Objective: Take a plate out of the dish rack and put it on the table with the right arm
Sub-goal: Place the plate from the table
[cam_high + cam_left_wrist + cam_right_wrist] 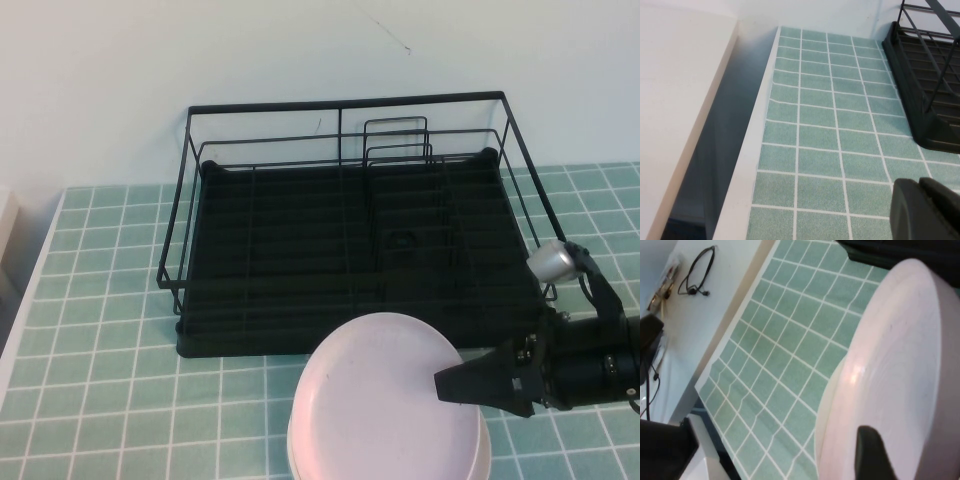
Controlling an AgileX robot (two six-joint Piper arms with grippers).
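Left gripper parked well above the table off to the left side, out of the way; can't tell how its fingers stand. Dish rack empty at the back. Pale pink plate out front, sitting on top of a whiter one, glossy, low rim. Right gripper at its right edge, jaws spread, looks like letting go.

High view looks down over the table; both wrist views sit above its tiles.
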